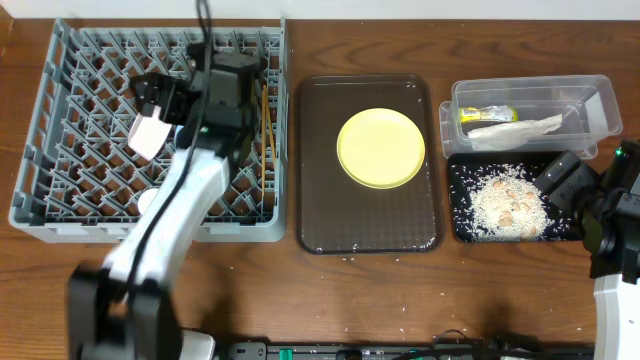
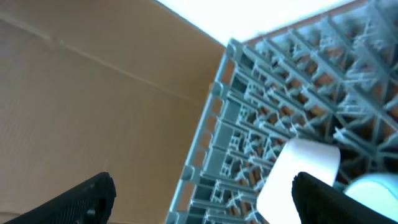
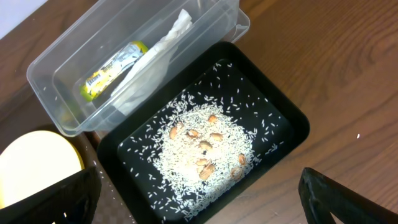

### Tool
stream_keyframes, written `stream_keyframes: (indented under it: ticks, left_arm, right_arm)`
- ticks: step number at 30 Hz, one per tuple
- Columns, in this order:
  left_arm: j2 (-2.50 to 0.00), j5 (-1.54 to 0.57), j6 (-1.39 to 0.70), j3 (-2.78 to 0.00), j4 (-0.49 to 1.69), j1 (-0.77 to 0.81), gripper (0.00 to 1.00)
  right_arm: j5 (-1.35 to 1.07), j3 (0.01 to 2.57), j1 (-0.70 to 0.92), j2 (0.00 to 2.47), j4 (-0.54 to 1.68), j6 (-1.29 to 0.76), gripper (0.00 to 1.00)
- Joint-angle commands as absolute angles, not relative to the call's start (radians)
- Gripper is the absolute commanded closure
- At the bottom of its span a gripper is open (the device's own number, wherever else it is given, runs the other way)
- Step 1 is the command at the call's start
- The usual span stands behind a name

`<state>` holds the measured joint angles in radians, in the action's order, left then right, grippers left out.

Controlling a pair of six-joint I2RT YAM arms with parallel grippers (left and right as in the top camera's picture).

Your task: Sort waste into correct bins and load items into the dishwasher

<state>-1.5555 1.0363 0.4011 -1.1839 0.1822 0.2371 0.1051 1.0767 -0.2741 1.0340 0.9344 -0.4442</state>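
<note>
The left gripper (image 2: 204, 198), jaws apart and empty, hovers over the small white cup (image 2: 303, 167) among the grey plastic dish rack's (image 1: 60, 150) pegs, at nine o'clock of the round yellow plate (image 1: 381, 148), where a careless retreat could clip and topple it, while the right gripper (image 3: 199, 200) also gapes empty.
</note>
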Motion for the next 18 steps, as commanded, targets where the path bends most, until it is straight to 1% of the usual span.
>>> stream_keyframes:
  ticks: [1,4,7,9,13,18]
  left_arm:
    - [-1.391,0.886,0.167,-1.179,0.298,0.259,0.08]
    - [-1.256,0.645,-0.023,-1.179,0.459,0.270,0.09]
    - [-1.146,0.373,-0.166,-1.179,0.606,0.271,0.19]
    - [-1.094,0.255,-0.225,-1.179,0.683,0.271,0.22]
    - [-1.026,0.102,-0.265,-1.179,0.785,0.277,0.23]
    - [-0.995,-0.020,-0.265,-1.179,0.819,0.293,0.22]
  right_arm:
    - [0.112,1.079,-0.281,1.034,0.936,-0.456,0.01]
    - [0.112,1.079,-0.281,1.034,0.936,-0.456,0.01]
    - [0.112,1.079,-0.281,1.034,0.936,-0.456,0.01]
    - [0.112,1.079,-0.281,1.034,0.936,-0.456,0.01]
    - [0.112,1.079,-0.281,1.034,0.936,-0.456,0.01]
    - [0.112,1.079,-0.281,1.034,0.936,-0.456,0.01]
